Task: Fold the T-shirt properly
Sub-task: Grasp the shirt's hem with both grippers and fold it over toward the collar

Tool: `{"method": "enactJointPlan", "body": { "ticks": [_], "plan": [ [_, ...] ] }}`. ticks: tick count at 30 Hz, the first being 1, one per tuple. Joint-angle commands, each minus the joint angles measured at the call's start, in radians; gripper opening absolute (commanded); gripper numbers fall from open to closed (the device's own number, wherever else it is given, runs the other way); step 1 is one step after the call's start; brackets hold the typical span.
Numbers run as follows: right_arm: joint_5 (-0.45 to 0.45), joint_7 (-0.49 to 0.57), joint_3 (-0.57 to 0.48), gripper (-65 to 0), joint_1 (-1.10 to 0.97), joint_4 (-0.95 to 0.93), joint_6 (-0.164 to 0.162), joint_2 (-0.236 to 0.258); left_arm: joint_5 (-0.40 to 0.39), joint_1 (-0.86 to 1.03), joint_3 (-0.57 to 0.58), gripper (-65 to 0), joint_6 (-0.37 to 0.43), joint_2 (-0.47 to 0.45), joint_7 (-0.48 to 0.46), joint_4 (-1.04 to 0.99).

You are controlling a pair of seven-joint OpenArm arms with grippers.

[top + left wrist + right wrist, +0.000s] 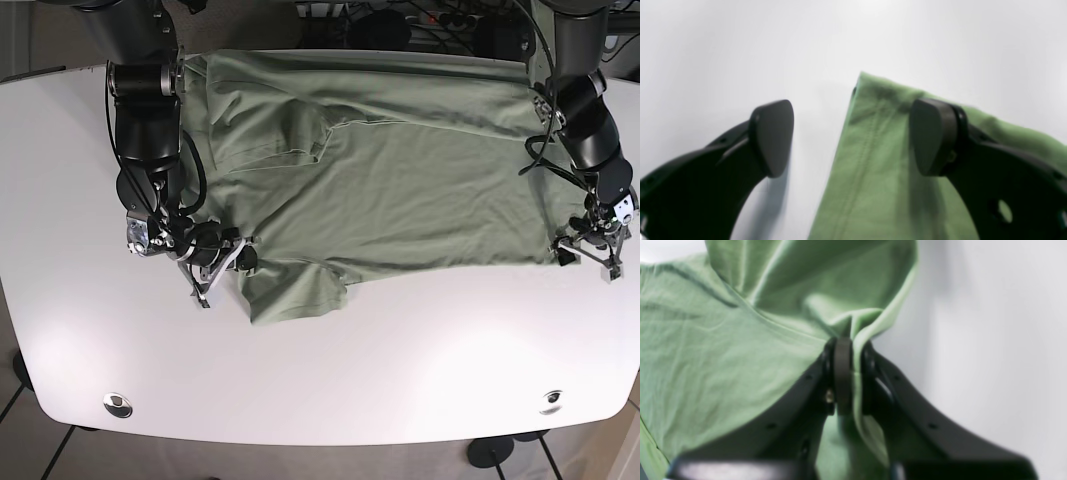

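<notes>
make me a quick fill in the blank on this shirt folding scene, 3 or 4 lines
1. The T-shirt is ____ in colour.
2. The right end effector is ____ on a fold of the shirt.
3. The left end effector, at the shirt's edge, has its jaws ____, gripping nothing.
4. The shirt lies on a ____ table.

Missing words: green; shut; open; white
</notes>
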Motion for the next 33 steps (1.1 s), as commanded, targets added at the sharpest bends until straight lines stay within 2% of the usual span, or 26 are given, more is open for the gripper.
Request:
{"method": "enactJointPlan", "body": {
  "ticks": [1,2,4,5,6,7,10,13,16,19,21,25,30,33],
  "plan": [
    [-0.003,-0.007,0.001,-61.4,0.022,0.01,-0.005,0.006,-0.005,-0.02,0.002,-13.9,-0.047,-0.013,0.009,-0.023],
    [-0.003,-0.005,0.003,-61.4,0.022,0.01,-0.005,0.004,-0.005,-0.02,0.003,-14.9,-0.073,-0.009,0.011,-0.03],
    [-0.003,-0.005,0.003,-61.4,0.022,0.01,-0.005,0.004,-0.005,-0.017,0.003,-29.7,-0.11,-0.004,0.011,-0.03],
    [-0.003,-0.005,0.006,-61.5,0.022,0.01,-0.005,0.004,-0.005,-0.017,0.003,-46.1,-0.112,-0.004,0.006,-0.03],
    [-0.003,-0.005,0.006,-61.5,0.022,0.01,-0.005,0.004,-0.005,-0.019,0.002,-57.5,-0.112,-0.004,0.003,-0.03],
    [-0.003,-0.005,0.007,-61.7,0.022,0.01,-0.005,0.004,-0.005,-0.019,0.003,-65.0,-0.115,-0.004,0.003,-0.024],
    [-0.002,-0.004,0.007,-63.3,0.019,0.041,-0.006,0.004,-0.016,-0.022,-0.021,-65.0,-0.125,-0.004,0.005,0.003],
    [-0.002,-0.007,0.007,-63.3,-0.008,0.166,-0.009,0.004,-0.082,-0.008,-0.037,-65.0,-0.219,0.02,0.041,0.152],
    [-0.002,-0.055,0.009,-63.3,-0.033,0.32,-0.065,0.004,-0.134,0.049,-0.044,-65.0,-0.264,0.054,0.181,0.376],
    [-0.002,-0.113,0.01,-63.3,-0.059,0.45,-0.085,0.01,-0.182,0.102,-0.046,-65.0,-0.264,0.099,0.285,0.582],
    [-0.002,-0.183,0.061,-63.3,-0.102,0.582,-0.085,0.01,-0.226,0.155,-0.046,-65.0,-0.264,0.114,0.382,0.744],
    [-0.002,-0.279,0.132,-63.3,-0.194,0.769,-0.081,0.006,-0.303,0.25,-0.048,-65.0,-0.264,0.129,0.486,0.929],
    [0.0,-0.322,0.211,-63.3,-0.357,0.943,-0.075,0.007,-0.392,0.383,-0.135,-65.0,-0.265,0.129,0.558,1.062],
    [0.0,-0.348,0.25,-63.3,-0.462,1.03,-0.074,0.007,-0.424,0.478,-0.175,-65.0,-0.265,0.126,0.571,1.097]
  ]
}}
